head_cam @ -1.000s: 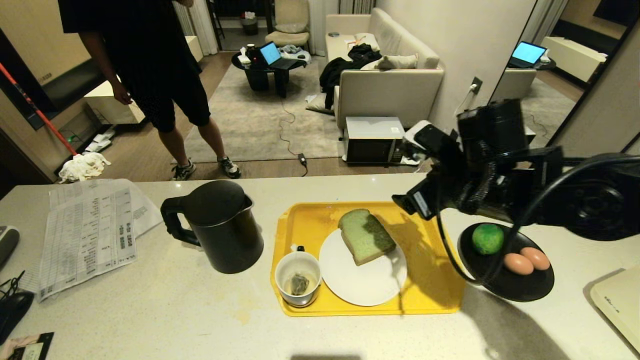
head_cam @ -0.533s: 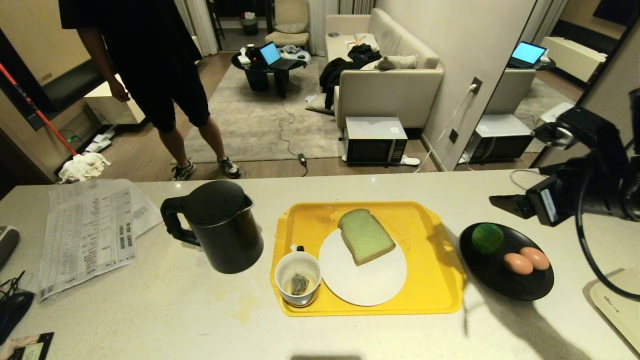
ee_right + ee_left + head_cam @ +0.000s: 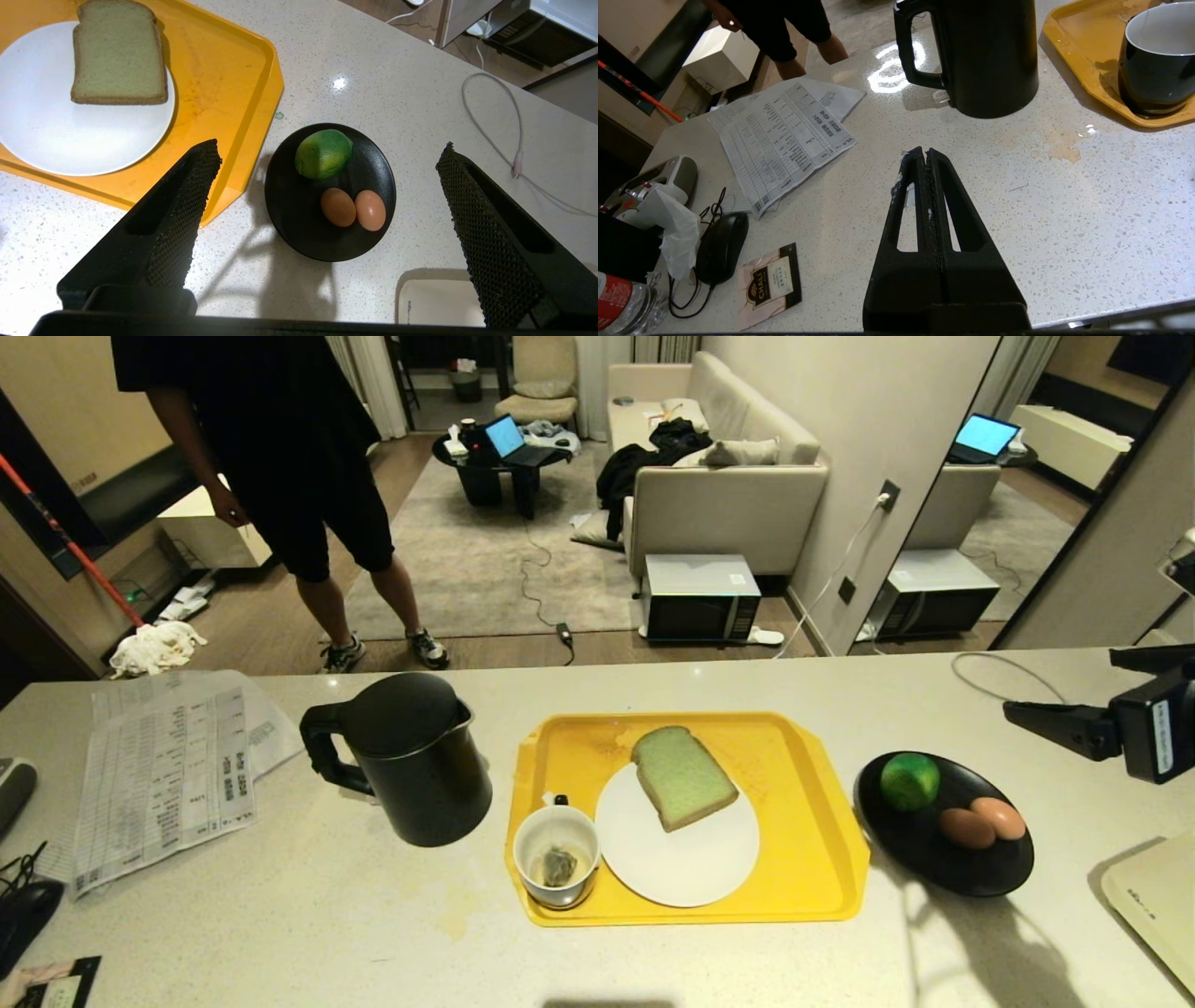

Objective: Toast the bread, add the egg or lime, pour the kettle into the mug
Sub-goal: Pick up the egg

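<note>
The pale green bread (image 3: 683, 777) lies on a white plate (image 3: 681, 873) on the yellow tray (image 3: 812, 859). Beside it on the tray stands the black mug (image 3: 556, 855) with a tea bag inside. The black kettle (image 3: 411, 756) stands on the counter left of the tray. Right of the tray, a black plate (image 3: 943, 875) holds the lime (image 3: 909, 781) and two eggs (image 3: 967, 828). My right gripper (image 3: 1059, 683) hangs open and empty above the counter, just right of that plate. In the right wrist view the lime (image 3: 323, 153) and eggs (image 3: 338, 206) show between its fingers (image 3: 187, 196). My left gripper (image 3: 924, 151) is shut and empty over the near counter.
Printed papers (image 3: 168, 765) lie left of the kettle, with a mouse (image 3: 721, 247) and a tea packet (image 3: 770, 284) near the front left. A white appliance (image 3: 1153, 905) sits at the right edge. A cable (image 3: 1008, 677) loops behind the black plate. A person (image 3: 280, 476) stands beyond the counter.
My right arm has swung from above the tray's right side to the far right edge of the head view, staying open. Bread, lime and eggs have not moved.
</note>
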Controlling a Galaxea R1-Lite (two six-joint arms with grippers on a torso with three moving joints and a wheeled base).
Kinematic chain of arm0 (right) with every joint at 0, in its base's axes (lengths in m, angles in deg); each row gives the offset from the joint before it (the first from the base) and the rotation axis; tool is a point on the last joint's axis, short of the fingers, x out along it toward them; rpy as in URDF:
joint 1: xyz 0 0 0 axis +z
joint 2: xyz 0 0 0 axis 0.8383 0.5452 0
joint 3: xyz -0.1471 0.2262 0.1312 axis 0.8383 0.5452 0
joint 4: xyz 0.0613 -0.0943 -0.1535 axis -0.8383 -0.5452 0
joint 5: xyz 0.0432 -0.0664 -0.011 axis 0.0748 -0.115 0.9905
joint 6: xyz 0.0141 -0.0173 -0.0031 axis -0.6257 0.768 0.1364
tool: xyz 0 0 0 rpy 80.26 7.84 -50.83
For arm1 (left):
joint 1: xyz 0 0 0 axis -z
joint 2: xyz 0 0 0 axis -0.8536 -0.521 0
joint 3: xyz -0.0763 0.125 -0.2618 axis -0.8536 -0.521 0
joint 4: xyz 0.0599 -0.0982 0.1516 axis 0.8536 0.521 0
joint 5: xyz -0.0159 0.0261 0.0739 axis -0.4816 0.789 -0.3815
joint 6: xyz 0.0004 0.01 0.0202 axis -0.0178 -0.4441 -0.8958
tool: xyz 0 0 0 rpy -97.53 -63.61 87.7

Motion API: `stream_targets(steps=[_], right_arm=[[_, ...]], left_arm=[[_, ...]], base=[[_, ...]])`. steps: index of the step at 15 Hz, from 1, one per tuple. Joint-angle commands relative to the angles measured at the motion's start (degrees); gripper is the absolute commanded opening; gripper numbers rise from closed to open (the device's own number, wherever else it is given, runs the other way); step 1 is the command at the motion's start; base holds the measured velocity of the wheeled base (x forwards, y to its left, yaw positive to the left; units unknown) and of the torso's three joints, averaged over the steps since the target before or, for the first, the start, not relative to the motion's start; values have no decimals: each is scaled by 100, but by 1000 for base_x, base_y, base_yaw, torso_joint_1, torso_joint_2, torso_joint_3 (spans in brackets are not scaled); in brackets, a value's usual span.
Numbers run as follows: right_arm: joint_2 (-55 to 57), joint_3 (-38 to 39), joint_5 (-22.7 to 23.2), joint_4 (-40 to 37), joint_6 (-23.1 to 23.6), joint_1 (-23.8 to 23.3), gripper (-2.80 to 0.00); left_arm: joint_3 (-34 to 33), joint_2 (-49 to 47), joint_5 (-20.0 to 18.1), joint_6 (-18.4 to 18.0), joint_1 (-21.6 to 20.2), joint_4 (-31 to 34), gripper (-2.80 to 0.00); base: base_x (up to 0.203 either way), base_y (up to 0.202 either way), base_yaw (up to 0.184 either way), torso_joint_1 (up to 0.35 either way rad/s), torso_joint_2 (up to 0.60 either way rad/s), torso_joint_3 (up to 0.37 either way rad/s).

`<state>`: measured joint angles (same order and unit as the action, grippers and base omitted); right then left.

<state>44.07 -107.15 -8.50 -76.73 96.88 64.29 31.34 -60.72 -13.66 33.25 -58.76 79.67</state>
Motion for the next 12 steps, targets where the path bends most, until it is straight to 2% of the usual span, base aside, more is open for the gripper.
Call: stream_targets(steps=[1, 8, 12], right_arm=[[-250, 64, -4, 8, -20, -10, 0], [-582, 168, 6, -24, -424, -114, 0], [-637, 207, 56, -36, -445, -179, 0]], left_arm=[[0, 4, 0, -10, -2, -1, -280], [0, 4, 0, -10, -2, -8, -280], [0, 4, 0, -10, -2, -1, -280]], base=[[0, 0, 0, 0, 0, 0], [0, 0, 0, 0, 0, 0], [0, 0, 0, 0, 0, 0]])
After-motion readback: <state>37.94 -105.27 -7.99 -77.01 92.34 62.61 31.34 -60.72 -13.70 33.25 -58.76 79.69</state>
